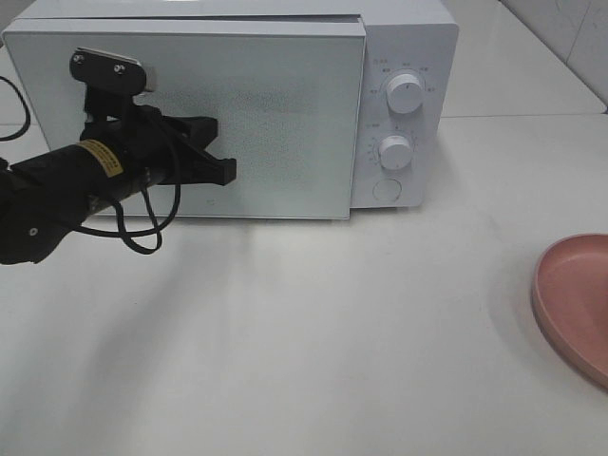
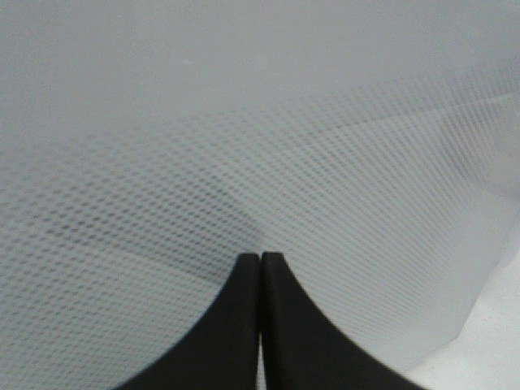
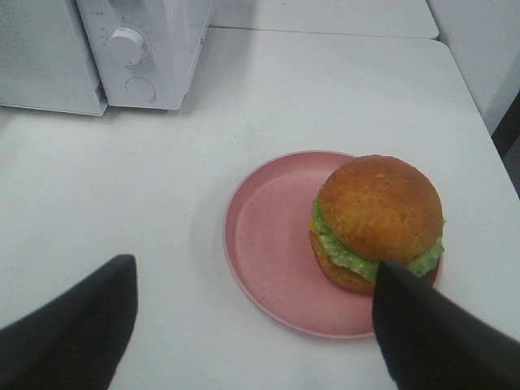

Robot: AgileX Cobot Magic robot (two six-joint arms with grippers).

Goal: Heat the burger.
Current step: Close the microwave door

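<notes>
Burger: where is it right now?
The burger sits on the pink plate, off-centre, on the table right of the microwave, beneath the open right gripper.

The pink plate (image 1: 575, 304) is cut off by the exterior view's edge.

Left claw (image 2: 260, 268) shut, arm extended; right claw (image 3: 252, 325) wide open, apparently empty.
</notes>
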